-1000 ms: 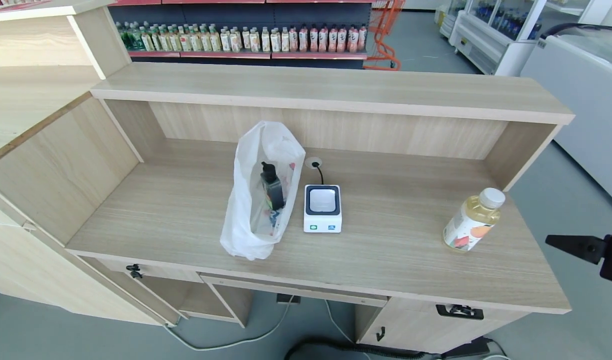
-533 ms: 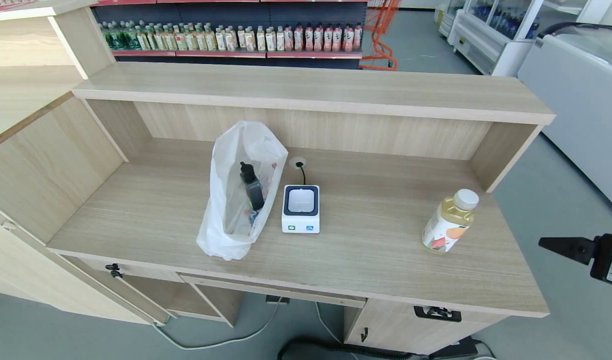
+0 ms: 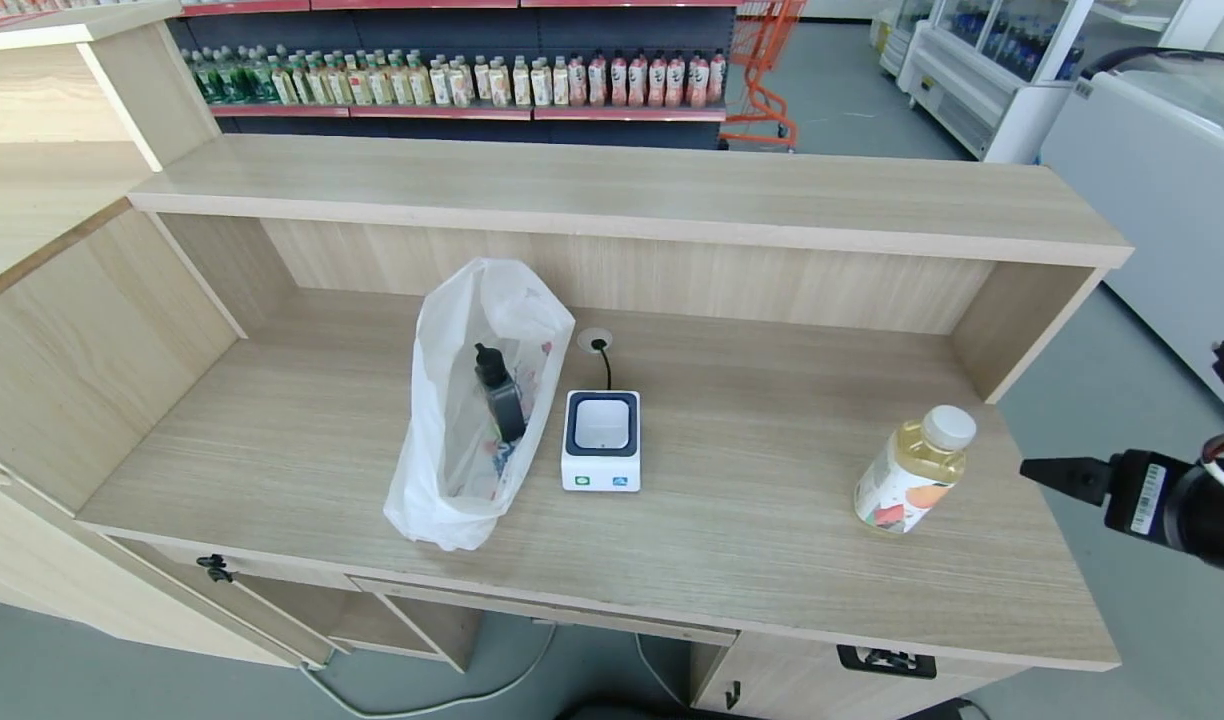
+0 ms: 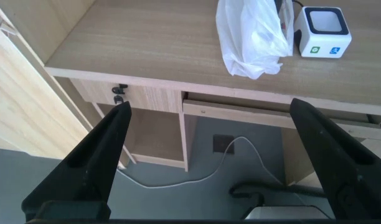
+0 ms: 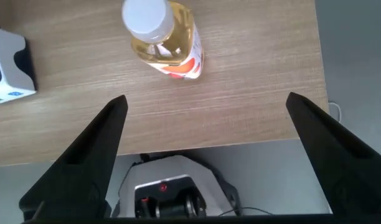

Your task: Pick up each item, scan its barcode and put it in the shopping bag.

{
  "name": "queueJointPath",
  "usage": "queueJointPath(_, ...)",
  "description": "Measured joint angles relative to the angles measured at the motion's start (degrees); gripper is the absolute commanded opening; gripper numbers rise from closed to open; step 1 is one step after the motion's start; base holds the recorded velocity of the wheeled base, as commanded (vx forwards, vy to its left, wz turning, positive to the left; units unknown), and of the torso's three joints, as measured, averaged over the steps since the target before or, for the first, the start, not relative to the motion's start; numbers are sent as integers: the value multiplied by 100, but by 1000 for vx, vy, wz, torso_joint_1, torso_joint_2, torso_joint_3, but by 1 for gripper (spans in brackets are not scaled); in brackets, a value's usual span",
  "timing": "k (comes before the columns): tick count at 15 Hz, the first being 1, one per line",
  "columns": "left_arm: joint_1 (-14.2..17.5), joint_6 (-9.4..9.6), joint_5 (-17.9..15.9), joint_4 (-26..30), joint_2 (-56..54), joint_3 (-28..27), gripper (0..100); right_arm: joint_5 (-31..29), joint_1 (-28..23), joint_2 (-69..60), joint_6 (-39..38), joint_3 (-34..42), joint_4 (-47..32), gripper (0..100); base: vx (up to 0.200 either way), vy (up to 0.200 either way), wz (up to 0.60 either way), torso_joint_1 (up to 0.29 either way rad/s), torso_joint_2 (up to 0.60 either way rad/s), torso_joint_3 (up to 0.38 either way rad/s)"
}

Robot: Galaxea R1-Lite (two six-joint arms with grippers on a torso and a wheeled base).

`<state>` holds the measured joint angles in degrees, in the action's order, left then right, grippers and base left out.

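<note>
Well apart from the scanner point(image 3: 601, 440), on its right-hand side and a little nearer the front edge of the surface point(image 3: 752, 540), stands the drink bottle point(image 3: 914, 468). Its long axis is upright, white cap pointing up, pale yellow liquid above a printed label. The right pincer point(image 5: 206, 106) hangs farther from the scanner than the bottle does, past the surface's right end. Its fingers are spread wide and hold nothing, and the bottle is apart from them. Just beside the scanner on its left sits the white shopping bag point(image 3: 472, 400), mouth open, with a dark bottle point(image 3: 499, 395) inside, nozzle up and leaning. The left pincer point(image 4: 210, 106) is off the front edge, on the bag's side of the scanner, also wide apart and empty.
</note>
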<state>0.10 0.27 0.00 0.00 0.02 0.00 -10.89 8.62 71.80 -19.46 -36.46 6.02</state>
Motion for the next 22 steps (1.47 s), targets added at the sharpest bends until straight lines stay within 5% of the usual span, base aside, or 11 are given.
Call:
queueJointPath(6,-5,-2,0,0,0,0,100,22,129,1235,1473,1298,3163,100,0,0,0,0,0,0)
queueJointPath(14,0,-2,0,0,0,0,100,-224,584,3316,1360,1632,5999,100,0,0,0,0,0,0)
queueJointPath(22,-2,0,0,0,0,0,100,-405,791,4531,1343,973,6862,100,0,0,0,0,0,0)
